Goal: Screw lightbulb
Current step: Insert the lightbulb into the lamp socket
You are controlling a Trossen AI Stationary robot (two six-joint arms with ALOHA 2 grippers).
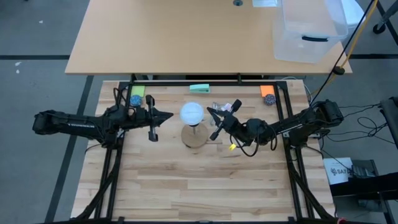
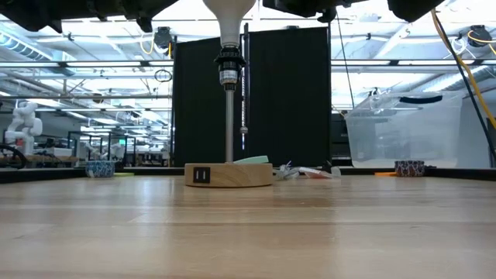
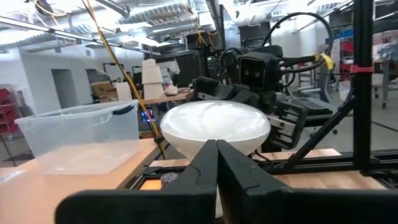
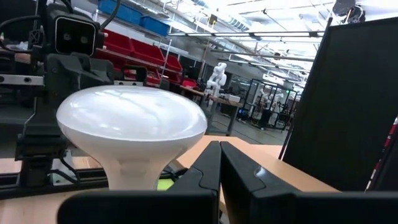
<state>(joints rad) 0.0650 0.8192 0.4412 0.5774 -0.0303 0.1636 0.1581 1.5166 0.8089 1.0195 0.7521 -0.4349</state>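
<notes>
From my seat the lightbulb (image 1: 191, 112) sits on top of the lamp's socket (image 2: 228, 66), above the round wooden base (image 1: 195, 137). The left gripper (image 1: 168, 116) hangs just beside the globe with its fingers pressed together on nothing, and the right gripper (image 1: 212, 114) flanks the other side, likewise closed and empty. If seating needs checking, I'd judge it best to open wide, centre on the globe and twist gently — a skewed squeeze could tip the stand. Farther back, a clear plastic bin (image 1: 309, 31) rests on the rear table — I can't make out its contents.
</notes>
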